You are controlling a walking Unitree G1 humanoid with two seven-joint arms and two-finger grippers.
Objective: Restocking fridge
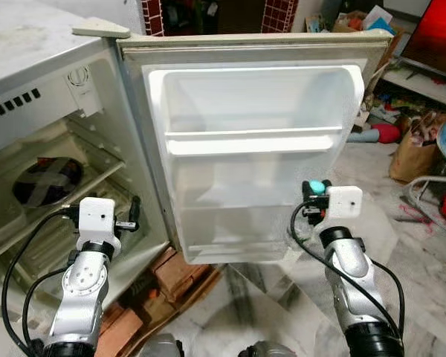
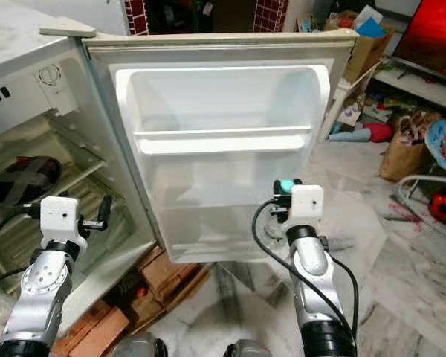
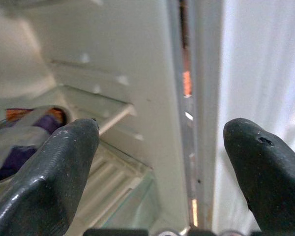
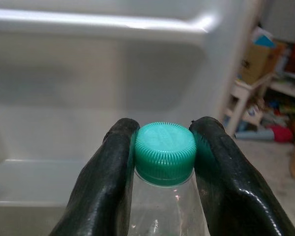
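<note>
Right claw (image 4: pixel 164 162) pinches clear bottle's (image 4: pixel 167 209) ribbed teal cap (image 4: pixel 164 150).

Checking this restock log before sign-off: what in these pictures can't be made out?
- Bottle: the right wrist view's edge cuts off its lower body; contents unreadable.
- Dark round item on the fridge shelf: too dim in the eye views and blurred in the left wrist view to identify.
- Door's lowest bin: partly hidden by the right gripper.

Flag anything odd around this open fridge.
The white fridge rests on loose red bricks rather than the floor, a makeshift base. The right gripper clamps a clear plastic bottle with a teal cap by its cap alone. The left gripper is open.
</note>
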